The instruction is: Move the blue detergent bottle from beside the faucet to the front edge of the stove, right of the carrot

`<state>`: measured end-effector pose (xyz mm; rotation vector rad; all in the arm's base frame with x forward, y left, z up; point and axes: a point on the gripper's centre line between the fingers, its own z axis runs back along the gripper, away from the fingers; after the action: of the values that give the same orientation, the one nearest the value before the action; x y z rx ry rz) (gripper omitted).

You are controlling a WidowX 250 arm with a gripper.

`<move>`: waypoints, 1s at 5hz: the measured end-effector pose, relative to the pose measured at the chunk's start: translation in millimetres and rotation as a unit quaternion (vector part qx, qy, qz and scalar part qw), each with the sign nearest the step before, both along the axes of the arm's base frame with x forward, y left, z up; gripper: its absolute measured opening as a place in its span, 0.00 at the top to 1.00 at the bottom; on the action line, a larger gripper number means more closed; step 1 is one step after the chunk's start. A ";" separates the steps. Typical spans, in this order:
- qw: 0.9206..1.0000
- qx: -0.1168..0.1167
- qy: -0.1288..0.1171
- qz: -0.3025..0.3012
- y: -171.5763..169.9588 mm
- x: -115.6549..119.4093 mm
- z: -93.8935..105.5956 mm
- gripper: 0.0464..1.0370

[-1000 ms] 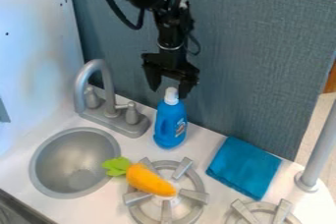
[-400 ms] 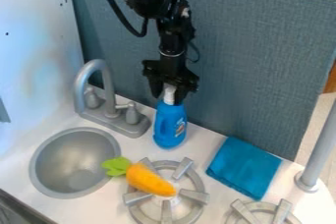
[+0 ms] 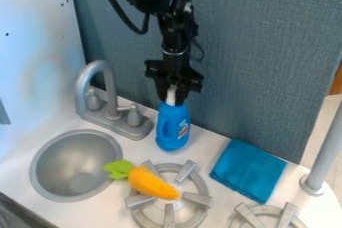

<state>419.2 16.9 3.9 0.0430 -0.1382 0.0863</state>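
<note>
The gripper (image 3: 172, 94) hangs over the worktop (image 3: 220, 144), its jaws narrowed around the white cap (image 3: 171, 96) of the blue bottle (image 3: 173, 127), which stands upright directly below them. Holding it well calls for even pressure from both sides, with the cap centred and the wrist in line with the bottle, since an off-centre pinch could tip it. The grip looks high, so the body could swing if the cap slips. In the view, the faucet (image 3: 100, 94) is left of the jaws, the sink (image 3: 73, 167) lower left, the toy carrot (image 3: 152, 183) on the burner (image 3: 190, 214) below, and the blue cloth (image 3: 248, 171) lower right.
</note>
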 end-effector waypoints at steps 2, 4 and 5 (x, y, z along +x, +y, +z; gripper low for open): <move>0.999 -0.031 -0.045 -0.004 -10.6 -22.3 58.6 0.56; 0.997 -0.041 -0.053 -0.049 -55.5 -85.0 52.6 0.56; 0.995 -0.041 -0.048 -0.076 -77.1 -113.6 45.7 0.56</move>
<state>305.6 -60.2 49.7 -0.0547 -0.2338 -0.0586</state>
